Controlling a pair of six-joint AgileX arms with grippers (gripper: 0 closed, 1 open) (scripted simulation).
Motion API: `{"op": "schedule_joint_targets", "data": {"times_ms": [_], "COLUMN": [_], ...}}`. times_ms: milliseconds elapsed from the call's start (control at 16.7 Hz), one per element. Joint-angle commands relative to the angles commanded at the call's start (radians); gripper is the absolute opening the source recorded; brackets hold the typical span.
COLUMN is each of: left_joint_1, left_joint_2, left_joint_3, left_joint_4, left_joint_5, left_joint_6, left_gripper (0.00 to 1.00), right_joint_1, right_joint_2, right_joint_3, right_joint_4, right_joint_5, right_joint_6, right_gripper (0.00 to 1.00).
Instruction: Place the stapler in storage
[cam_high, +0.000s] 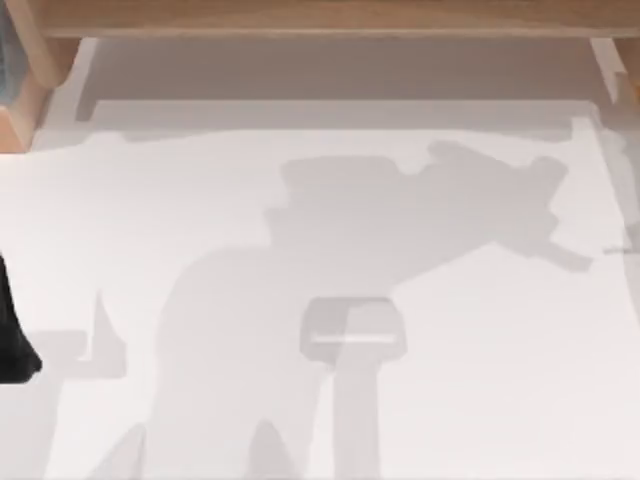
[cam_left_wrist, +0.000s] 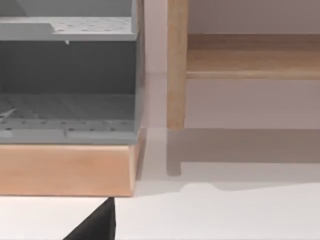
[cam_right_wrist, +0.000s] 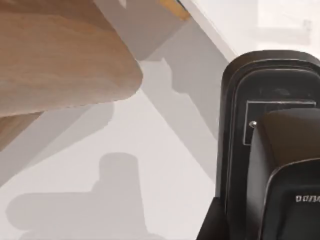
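Glossy black rounded stapler, thin pale rectangular outline, small white lettering

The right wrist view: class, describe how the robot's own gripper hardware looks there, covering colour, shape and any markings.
The right gripper shows only as a plain black pointed finger at the bottom; the stapler it holds is glossy black and rounded, with a thin pale rectangular outline on one panel and small pale lettering too small to read. The left arm is a plain black shape at the table's left edge.
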Motion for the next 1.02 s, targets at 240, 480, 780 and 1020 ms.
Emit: {"op": "schedule_joint_targets", "data": {"times_ms": [240,480,780,1020], "left_joint_1": [0.000,0.000,0.000,0.000], "left_joint_2": [0.000,0.000,0.000,0.000], "left_joint_3": [0.000,0.000,0.000,0.000], "left_joint_4": [0.000,0.000,0.000,0.000], "left_joint_5": [0.000,0.000,0.000,0.000], "left_joint_6": [0.000,0.000,0.000,0.000], "left_gripper": [1.00,1.00,1.00,1.00], "right_joint_1": [-0.154,-0.225,-0.228,-0.231], "right_joint_2": [0.104,0.249,0.427,0.495], "right_joint_3": [0.120,0.203,0.278,0.305], "right_joint_4": [-0.008,-0.042,-0.102,-0.151], "right_joint_5": [-0.005,-0.003,0.003,0.014], "right_joint_6": [-0.212,-0.505,-0.848,-0.964], "right_gripper": [0.00,0.00,0.00,0.00]}}
